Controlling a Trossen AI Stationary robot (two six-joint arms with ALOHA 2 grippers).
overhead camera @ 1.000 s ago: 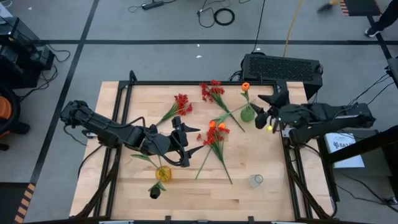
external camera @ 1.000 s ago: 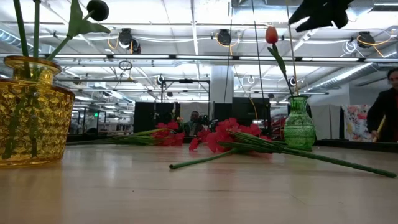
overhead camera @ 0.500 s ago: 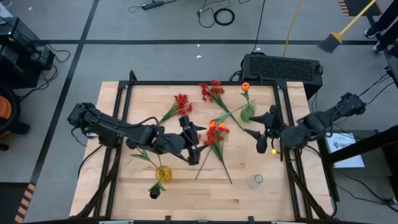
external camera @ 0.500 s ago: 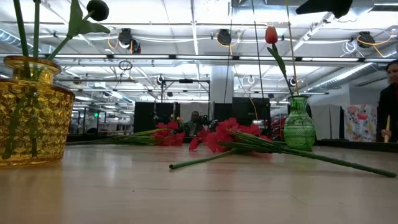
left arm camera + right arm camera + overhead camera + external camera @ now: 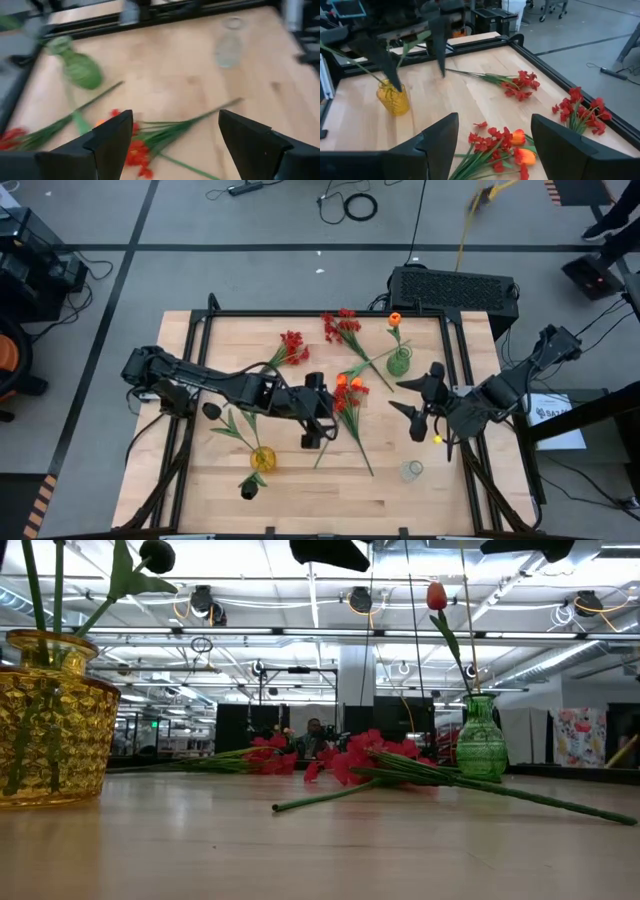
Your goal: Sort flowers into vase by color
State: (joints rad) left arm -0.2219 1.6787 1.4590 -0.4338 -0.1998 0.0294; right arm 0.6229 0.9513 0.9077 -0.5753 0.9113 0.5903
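Observation:
A bunch of orange and red flowers (image 5: 345,392) lies flat on the table's middle. Two red clusters (image 5: 293,346) (image 5: 341,326) lie farther back. One orange tulip (image 5: 395,319) stands with its stem in the green vase (image 5: 398,361). A black flower (image 5: 248,490) leans out of the yellow vase (image 5: 262,458). My left gripper (image 5: 326,415) hovers open just left of the middle bunch (image 5: 145,145), above the table. My right gripper (image 5: 406,396) hovers open right of that bunch, near the green vase, pointing left.
A clear glass vase (image 5: 412,470) stands near the front right. A black rail (image 5: 320,313) frames the tabletop. A dark box (image 5: 455,288) sits behind the far right corner. Bare wood (image 5: 330,495) lies along the near edge between the yellow and clear vases.
My left gripper has moved toward the table's right, up to the middle bunch, and tipped downward, still open. My right gripper has swung from beside the green vase toward the near edge and turned to face left, still open. No flower has moved.

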